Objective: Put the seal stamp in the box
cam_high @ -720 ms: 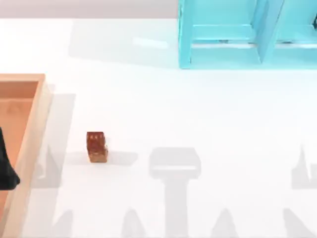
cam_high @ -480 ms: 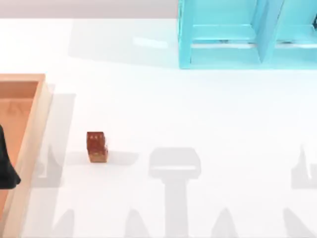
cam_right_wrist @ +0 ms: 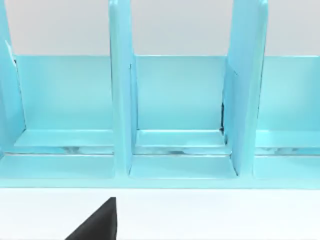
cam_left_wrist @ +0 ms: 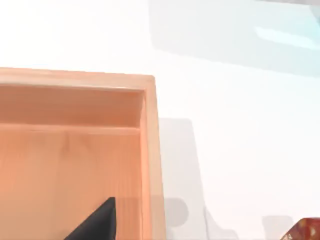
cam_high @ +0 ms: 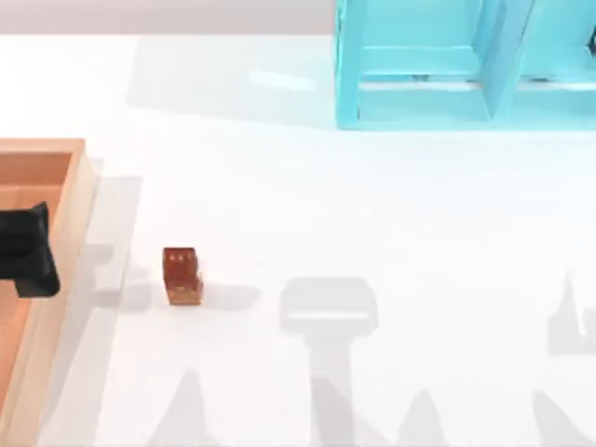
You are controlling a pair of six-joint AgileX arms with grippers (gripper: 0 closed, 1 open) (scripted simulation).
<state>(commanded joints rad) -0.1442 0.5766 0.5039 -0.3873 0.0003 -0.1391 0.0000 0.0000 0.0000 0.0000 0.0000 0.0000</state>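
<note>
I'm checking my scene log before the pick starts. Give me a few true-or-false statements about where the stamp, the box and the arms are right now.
1. The seal stamp lies inside the box. False: it stands on the white table, right of the box.
2. The left gripper is above the box. True.
3. The left gripper holds the stamp. False: they are apart.
4. A turquoise shelf frame stands at the table's far right. True.

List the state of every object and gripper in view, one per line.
seal stamp: upright on the table, outside the box, ungrasped.
box: open, no stamp inside.
left gripper: above the box's right edge.
turquoise shelf frame: standing, compartments bare.
</note>
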